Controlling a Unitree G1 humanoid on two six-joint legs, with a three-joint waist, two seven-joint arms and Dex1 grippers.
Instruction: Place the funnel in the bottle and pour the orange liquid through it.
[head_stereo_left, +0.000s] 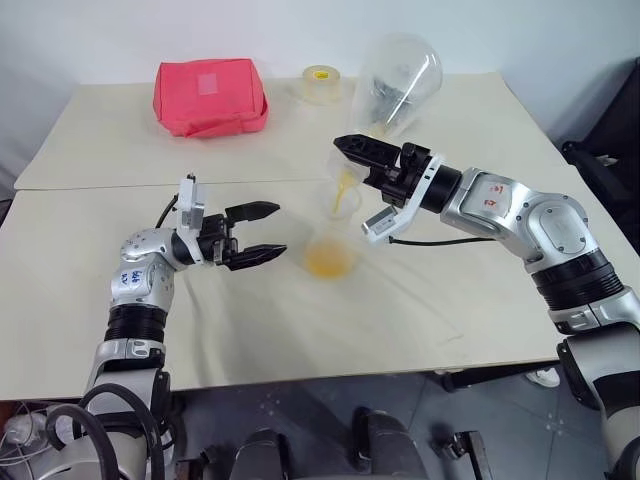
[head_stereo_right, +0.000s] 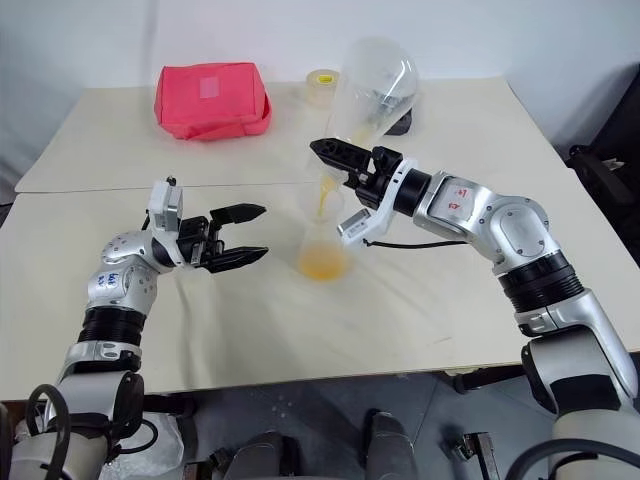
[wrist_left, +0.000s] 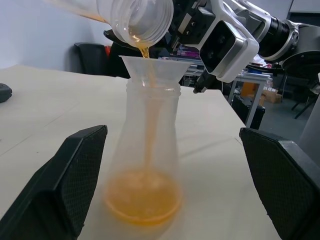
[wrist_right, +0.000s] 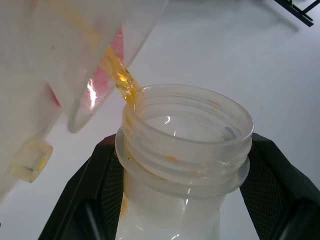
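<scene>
Funnel (wrist_left: 154, 70) seated in bottle (wrist_left: 145, 165); right gripper (head_stereo_left: 352, 152), clamped on tilted flask (head_stereo_left: 400, 80), mid-pour, orange liquid (wrist_left: 143, 200) pooling; left gripper (head_stereo_left: 262, 232) spread wide, empty.

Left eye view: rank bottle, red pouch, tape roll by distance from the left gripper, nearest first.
From the left gripper:
1. Bottle: just off its fingertips, funnel seated in the neck, orange liquid pooled at the base.
2. Red pouch: far side of the table, toward the robot's left.
3. Tape roll: far edge, to the right of the pouch.
</scene>
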